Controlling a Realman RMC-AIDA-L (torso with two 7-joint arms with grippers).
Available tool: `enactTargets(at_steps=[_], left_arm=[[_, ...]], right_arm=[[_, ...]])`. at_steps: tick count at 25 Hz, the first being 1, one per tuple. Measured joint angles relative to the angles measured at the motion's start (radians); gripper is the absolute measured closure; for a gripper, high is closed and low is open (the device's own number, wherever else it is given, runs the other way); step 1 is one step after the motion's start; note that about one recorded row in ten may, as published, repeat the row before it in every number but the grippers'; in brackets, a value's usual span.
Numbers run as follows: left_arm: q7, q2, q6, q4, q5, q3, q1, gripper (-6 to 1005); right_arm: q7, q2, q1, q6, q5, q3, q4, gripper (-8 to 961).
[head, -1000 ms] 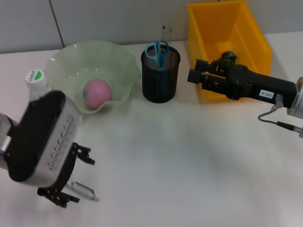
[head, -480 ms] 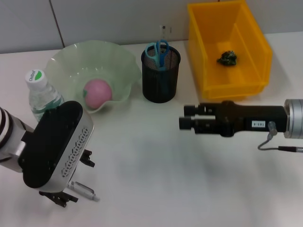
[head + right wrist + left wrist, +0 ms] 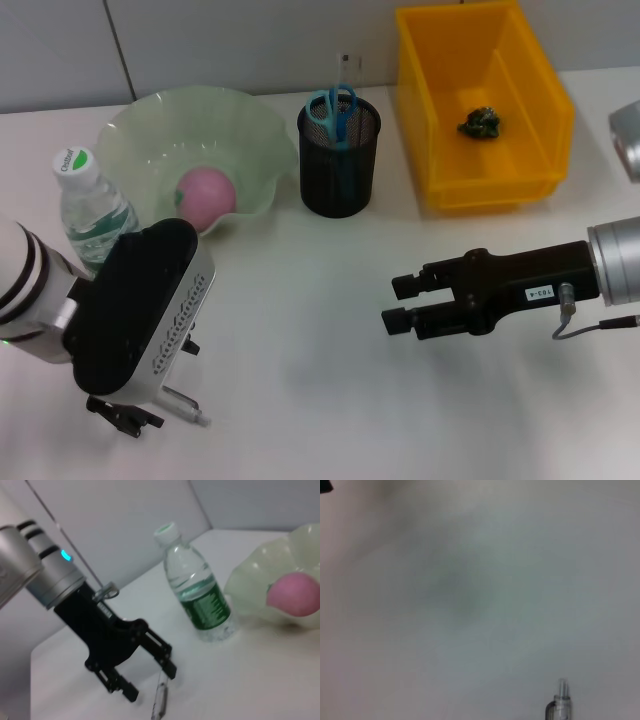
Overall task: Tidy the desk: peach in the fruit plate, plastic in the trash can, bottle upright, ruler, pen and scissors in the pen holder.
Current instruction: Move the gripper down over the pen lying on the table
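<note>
- Right gripper (image 3: pixel 393 305) has swung off the trash can (image 3: pixel 520 185) and now hangs low over the bare table (image 3: pixel 330 400), right of centre; jaws parted, nothing held.
- Left gripper (image 3: pixel 150 385) has dropped closer onto the pen (image 3: pixel 183 406) at the near-left table edge; fingers spread, pen lies between them, not clamped.
- Head view: wrist housing hides most of that gripper. Right wrist view shows it fully (image 3: pixel 140 672), both fingers either side of the pen (image 3: pixel 160 702).
- Left wrist view: only the pen's clip end (image 3: pixel 560 705) on the table.
- Bottle (image 3: pixel 92 208) upright beside the fruit plate (image 3: pixel 160 130); peach (image 3: pixel 206 195) inside it.
- Scissors (image 3: pixel 333 110) in the pen holder (image 3: pixel 339 160); plastic (image 3: pixel 481 123) in the trash can.
</note>
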Motion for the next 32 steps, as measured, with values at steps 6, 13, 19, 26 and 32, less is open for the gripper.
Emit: enactTargets(at_steps=[6, 13, 19, 26, 32], left_arm=[[-0.026, -0.005, 0.005, -0.041, 0.010, 0.006, -0.034, 221], [-0.029, -0.012, 0.003, -0.076, 0.032, 0.006, -0.062, 231], [-0.034, -0.017, 0.004, -0.089, 0.063, 0.014, -0.074, 238], [-0.042, -0.021, 0.008, -0.089, 0.098, 0.047, -0.079, 248], [-0.042, -0.018, 0.009, -0.088, 0.104, 0.061, -0.079, 255]], right_arm=[[-0.002, 0.001, 0.012, 0.021, -0.011, -0.094, -0.032, 321], [-0.021, 0.003, 0.015, 0.068, -0.007, -0.135, -0.034, 321], [-0.030, 0.004, 0.016, 0.071, -0.004, -0.136, -0.030, 321], [-0.030, 0.004, 0.016, 0.072, -0.002, -0.131, -0.029, 321], [-0.030, 0.004, 0.016, 0.073, 0.014, -0.127, -0.027, 322]])
